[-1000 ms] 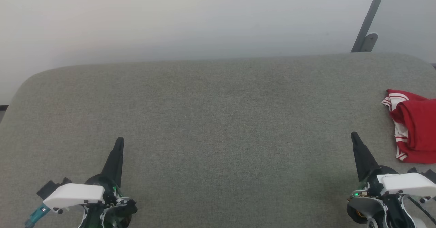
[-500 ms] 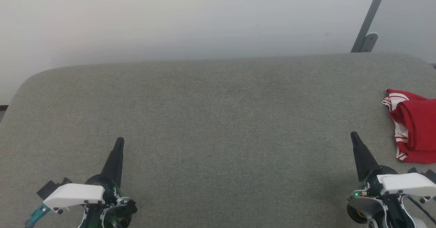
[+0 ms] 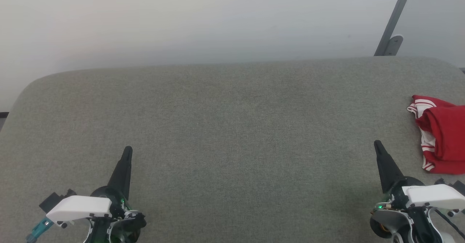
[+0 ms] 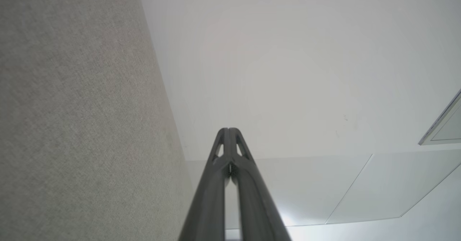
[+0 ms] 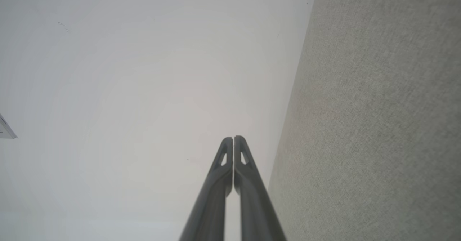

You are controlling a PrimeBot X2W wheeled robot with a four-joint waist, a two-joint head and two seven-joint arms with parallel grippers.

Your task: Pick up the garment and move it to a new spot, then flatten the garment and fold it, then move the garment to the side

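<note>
Judging by the shirt [image 3: 441, 137] lying folded small at the right edge of the table [image 3: 232, 126], near my right claw [image 3: 377, 144] and well apart from my left claw [image 3: 127, 150], both pinched shut and empty, I reckon nothing is left.

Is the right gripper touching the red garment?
Apart. The head view shows grey surface between the right gripper and the garment.
</note>
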